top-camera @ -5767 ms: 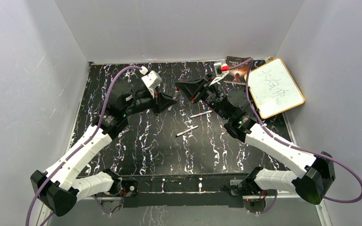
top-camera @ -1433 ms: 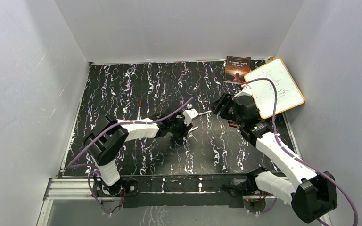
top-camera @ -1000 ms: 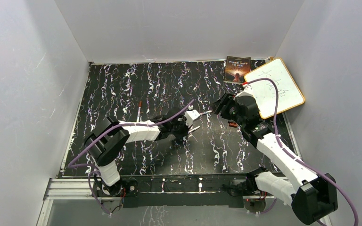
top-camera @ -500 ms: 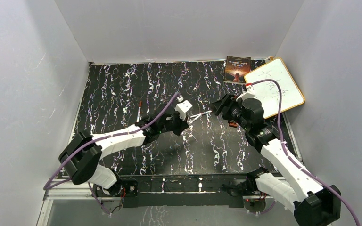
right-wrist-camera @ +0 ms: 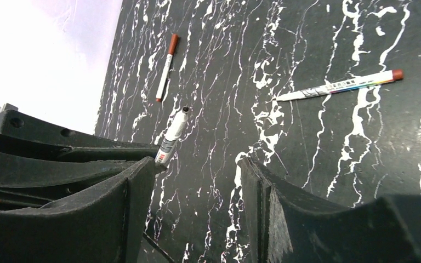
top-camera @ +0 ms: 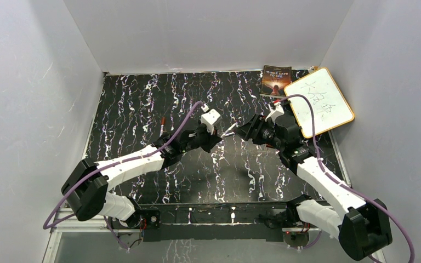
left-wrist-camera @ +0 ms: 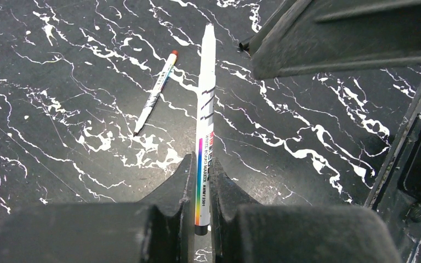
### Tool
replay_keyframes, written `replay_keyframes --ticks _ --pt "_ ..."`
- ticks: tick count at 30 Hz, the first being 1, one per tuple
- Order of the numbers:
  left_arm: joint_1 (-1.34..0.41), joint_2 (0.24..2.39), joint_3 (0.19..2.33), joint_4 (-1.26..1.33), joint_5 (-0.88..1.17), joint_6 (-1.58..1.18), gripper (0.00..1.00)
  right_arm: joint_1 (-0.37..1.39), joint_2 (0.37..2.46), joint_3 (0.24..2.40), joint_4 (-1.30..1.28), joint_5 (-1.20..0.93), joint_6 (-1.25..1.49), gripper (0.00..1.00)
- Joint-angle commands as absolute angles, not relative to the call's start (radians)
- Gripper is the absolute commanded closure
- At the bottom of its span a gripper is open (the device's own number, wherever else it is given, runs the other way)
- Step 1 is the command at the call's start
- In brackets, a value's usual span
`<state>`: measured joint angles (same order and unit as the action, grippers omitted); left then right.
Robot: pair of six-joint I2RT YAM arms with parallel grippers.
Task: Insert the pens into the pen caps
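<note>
My left gripper [left-wrist-camera: 200, 175] is shut on a white pen [left-wrist-camera: 205, 104] with a rainbow stripe, gripped near its back end so the pen points forward. In the top view this pen [top-camera: 229, 130] hangs above the table's middle, its tip towards my right gripper [top-camera: 241, 133]. The right gripper [right-wrist-camera: 194, 186] stands open with nothing between its fingers, and the held pen [right-wrist-camera: 173, 134] lies just beyond its left finger. A second pen [right-wrist-camera: 166, 67] with a reddish-brown cap [right-wrist-camera: 172, 43] on it lies on the table [top-camera: 142, 109]. A third pen [right-wrist-camera: 340, 85] lies nearer, with a reddish-brown end.
A whiteboard [top-camera: 319, 101] with scribbles leans at the back right, a small book [top-camera: 276, 80] beside it. Grey walls close in the black marbled table on three sides. Purple cables loop over both arms.
My left gripper has lifted the pen off the table and carried it up and right. The right gripper has swung left to face it, now open.
</note>
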<state>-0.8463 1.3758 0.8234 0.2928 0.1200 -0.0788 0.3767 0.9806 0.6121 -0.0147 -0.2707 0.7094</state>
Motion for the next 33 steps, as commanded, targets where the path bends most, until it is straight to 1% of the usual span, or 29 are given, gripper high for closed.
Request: replay_keyframes --ticks 1,10,15,17,24,25,32,33 --pt "-0.847 1.340 0.864 0.327 0.153 -0.095 1.00 0.377 1.010 0.650 0.110 -0.343 0.718 0.43" --pt "-0.847 1.346 0.886 0.323 0.189 -0.095 1.00 0.392 1.062 0.680 0.156 -0.366 0.722 0.42" --pt "-0.847 1.356 0.901 0.301 0.225 -0.088 1.00 0.407 1.094 0.692 0.188 -0.371 0.729 0.47" --pt "-0.847 1.363 0.903 0.290 0.234 -0.082 1.00 0.414 1.106 0.701 0.192 -0.369 0.727 0.54" --pt "-0.846 1.364 0.907 0.284 0.224 -0.080 1.00 0.425 1.106 0.715 0.178 -0.357 0.719 0.95" --pt "-0.847 1.364 0.909 0.282 0.220 -0.079 1.00 0.425 1.103 0.715 0.175 -0.357 0.718 1.00" --pt "-0.846 1.364 0.917 0.279 0.227 -0.087 0.99 0.425 1.083 0.723 0.168 -0.354 0.710 1.00" --pt "-0.847 1.364 0.918 0.280 0.232 -0.088 0.92 0.426 1.082 0.724 0.169 -0.354 0.708 1.00"
